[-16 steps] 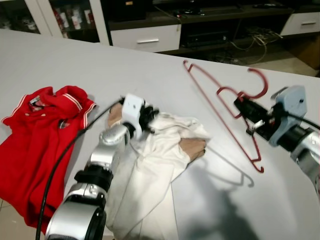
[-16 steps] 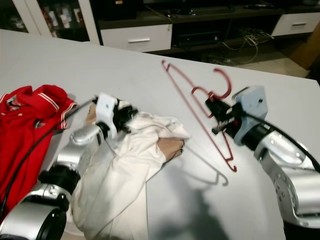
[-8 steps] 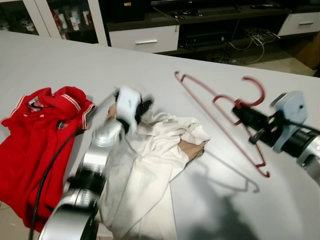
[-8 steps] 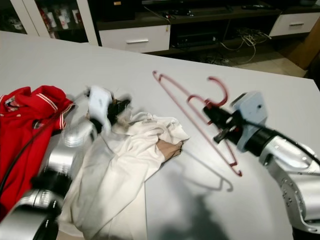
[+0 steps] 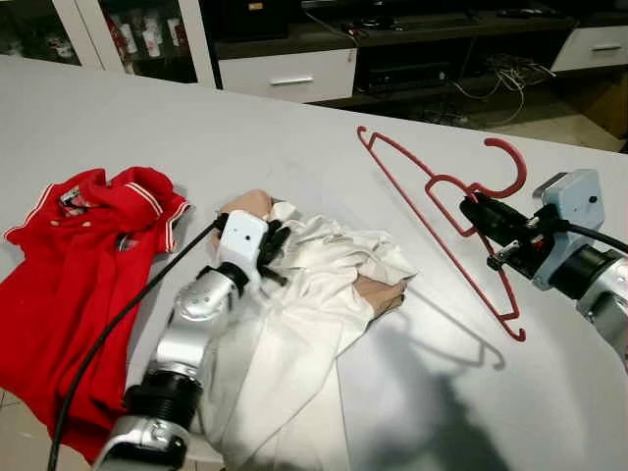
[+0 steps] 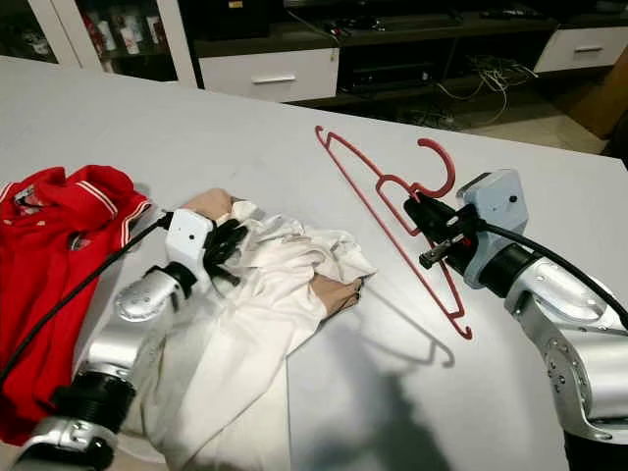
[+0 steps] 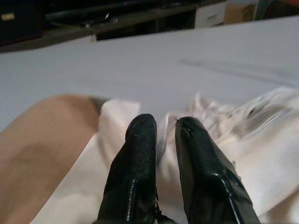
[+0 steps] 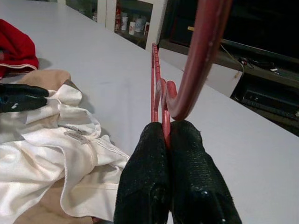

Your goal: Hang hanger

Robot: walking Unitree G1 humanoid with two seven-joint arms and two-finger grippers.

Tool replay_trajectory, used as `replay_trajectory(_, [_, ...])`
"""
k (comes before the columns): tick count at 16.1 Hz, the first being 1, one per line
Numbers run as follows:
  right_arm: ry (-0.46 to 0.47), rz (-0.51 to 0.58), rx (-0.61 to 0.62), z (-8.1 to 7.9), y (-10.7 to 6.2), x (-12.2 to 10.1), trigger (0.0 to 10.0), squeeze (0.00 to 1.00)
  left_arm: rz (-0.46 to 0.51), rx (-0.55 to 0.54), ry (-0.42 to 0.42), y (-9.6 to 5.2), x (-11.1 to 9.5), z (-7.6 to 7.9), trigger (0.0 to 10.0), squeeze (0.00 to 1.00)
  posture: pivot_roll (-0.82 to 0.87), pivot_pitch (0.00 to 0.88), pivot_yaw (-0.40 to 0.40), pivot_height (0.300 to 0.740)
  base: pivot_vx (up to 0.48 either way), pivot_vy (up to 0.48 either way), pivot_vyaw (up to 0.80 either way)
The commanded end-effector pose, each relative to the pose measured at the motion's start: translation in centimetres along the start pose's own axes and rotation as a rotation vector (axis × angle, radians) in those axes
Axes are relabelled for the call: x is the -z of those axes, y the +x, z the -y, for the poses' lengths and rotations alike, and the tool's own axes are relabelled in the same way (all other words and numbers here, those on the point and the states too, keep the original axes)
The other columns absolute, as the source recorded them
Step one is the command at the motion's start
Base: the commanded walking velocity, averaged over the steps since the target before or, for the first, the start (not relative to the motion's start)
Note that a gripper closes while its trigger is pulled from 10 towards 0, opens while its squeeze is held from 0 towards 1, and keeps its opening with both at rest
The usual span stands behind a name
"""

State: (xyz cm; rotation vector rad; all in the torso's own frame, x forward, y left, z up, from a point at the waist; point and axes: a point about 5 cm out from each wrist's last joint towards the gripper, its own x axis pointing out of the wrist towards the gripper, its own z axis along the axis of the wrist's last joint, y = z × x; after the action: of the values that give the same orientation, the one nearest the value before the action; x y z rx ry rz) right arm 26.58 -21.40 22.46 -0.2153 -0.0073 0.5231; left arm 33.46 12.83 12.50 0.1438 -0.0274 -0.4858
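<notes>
A red wire hanger (image 5: 441, 235) hangs tilted just above the grey table (image 5: 245, 118), with its hook (image 8: 205, 46) up. My right gripper (image 5: 473, 209) is shut on the hanger's neck just below the hook, black fingers (image 8: 187, 154) pressed together around the wire. A crumpled white shirt (image 5: 314, 314) lies in the middle of the table over a tan garment (image 5: 245, 203). My left gripper (image 5: 273, 251) rests on the shirt's upper edge near the collar. Its fingers (image 7: 140, 154) are nearly together with a thin fold of white cloth between them.
A red polo shirt (image 5: 78, 255) lies at the table's left edge. Behind the table stand dark shelves and white drawers (image 5: 285, 74). A black cable (image 5: 128, 304) runs along my left arm. Bare tabletop shows between the white shirt and the hanger.
My left gripper has drawn back toward me across the white shirt, and more tan cloth shows near the collar. The right gripper still holds the hanger in about the same place.
</notes>
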Motion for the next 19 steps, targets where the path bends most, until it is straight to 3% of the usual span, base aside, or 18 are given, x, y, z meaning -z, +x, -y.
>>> replay_trajectory(1, [-0.016, 0.02, -0.008, -0.1, 0.1, -0.4, 10.0, 0.0, 0.019, 0.009, 0.001, -0.3, -0.2, 0.1, 10.0, 1.0, 0.02, 0.116, -0.008, 0.74, 0.0, 0.0, 0.0])
replay_trajectory(9, [-0.019, 0.02, 0.003, 0.1, 0.0, -0.5, 10.0, 0.0, -0.039, -0.007, -0.011, 0.9, 0.1, 0.4, 10.0, 1.0, 0.0, 0.114, -0.012, 0.74, 0.0, 0.0, 0.0])
replay_trajectory(11, [-0.02, 0.02, 0.003, 0.1, 0.0, -0.5, 10.0, 0.0, -0.124, -0.032, -0.016, 1.1, 1.3, 0.3, 10.0, 1.0, 0.0, 0.113, -0.014, 0.74, 0.0, 0.0, 0.0])
replay_trajectory(12, [-0.02, 0.019, 0.003, 0.1, 0.0, -0.6, 10.0, 0.0, -0.193, -0.005, -0.013, 1.1, 2.3, 0.6, 10.0, 0.74, 0.0, 0.114, -0.016, 0.74, 0.0, 0.0, 0.0])
replay_trajectory(13, [-0.021, 0.019, 0.001, 0.1, 0.0, -0.6, 10.0, 0.0, -0.255, 0.019, -0.026, 1.1, 3.2, 1.1, 10.0, 0.0, 0.0, 0.113, -0.018, 0.74, 0.0, 0.0, 0.0])
replay_trajectory(16, [-0.024, 0.019, -0.003, 0.1, 0.1, -0.7, 10.0, 0.0, -0.388, -0.011, -0.066, 1.1, 4.8, 1.5, 10.0, 0.0, 0.0, 0.114, -0.02, 0.74, 0.0, 0.0, 0.0])
replay_trajectory(17, [-0.027, 0.016, -0.004, 0.0, 0.0, -0.7, 10.0, 0.0, -0.401, 0.009, -0.075, 1.0, 5.1, 1.7, 8.9, 0.0, 0.0, 0.114, -0.02, 0.74, 0.0, 0.0, 0.0])
replay_trajectory(18, [-0.03, 0.014, -0.006, 0.0, -0.1, -0.7, 10.0, 0.0, -0.403, 0.01, -0.097, 0.7, 5.4, 1.8, 0.1, 0.0, 0.0, 0.114, -0.02, 0.74, 0.0, 0.0, 0.0])
replay_trajectory(19, [-0.03, 0.013, -0.006, 0.1, -0.1, -0.7, 10.0, 0.0, -0.401, 0.014, -0.101, 0.6, 5.4, 1.8, 0.0, 0.0, 0.0, 0.115, -0.022, 0.74, 0.0, 0.0, 0.0])
